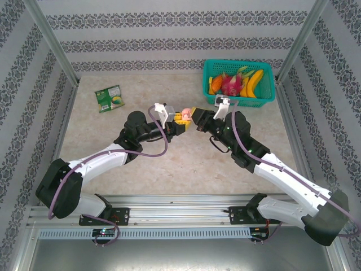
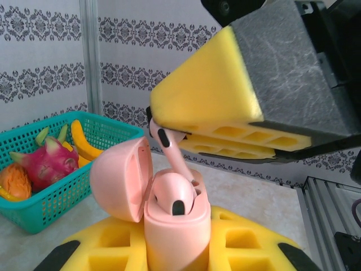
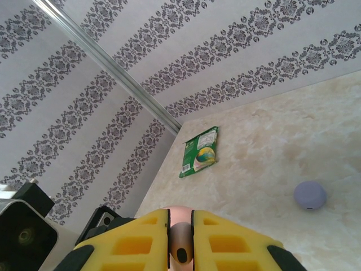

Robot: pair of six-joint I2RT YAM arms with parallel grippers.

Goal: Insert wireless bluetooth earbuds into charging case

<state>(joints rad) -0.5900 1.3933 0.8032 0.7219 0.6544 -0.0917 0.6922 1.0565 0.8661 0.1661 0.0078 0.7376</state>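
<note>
1. Case (image 2: pixel 172 237) — pink, upright, lid swung open to one side — is pinched between the yellow fingers of the left gripper (image 2: pixel 175 251), over the middle of the counter (image 1: pixel 186 161).
2. From the right comes the right gripper (image 2: pixel 161 127), its fingers pressed together on a pink earbud (image 2: pixel 165 137).
3. That earbud's stem slants down to the open top of the case, just beside a second earbud (image 2: pixel 176 199) seated inside.
4. A lilac disc (image 3: pixel 309 195) lies on the bare counter, well apart from a green packet (image 1: pixel 110 98) at the far left.
5. A teal basket (image 1: pixel 248 102) of fruit stands at the far right — a banana and a dragon fruit show in it.
</note>
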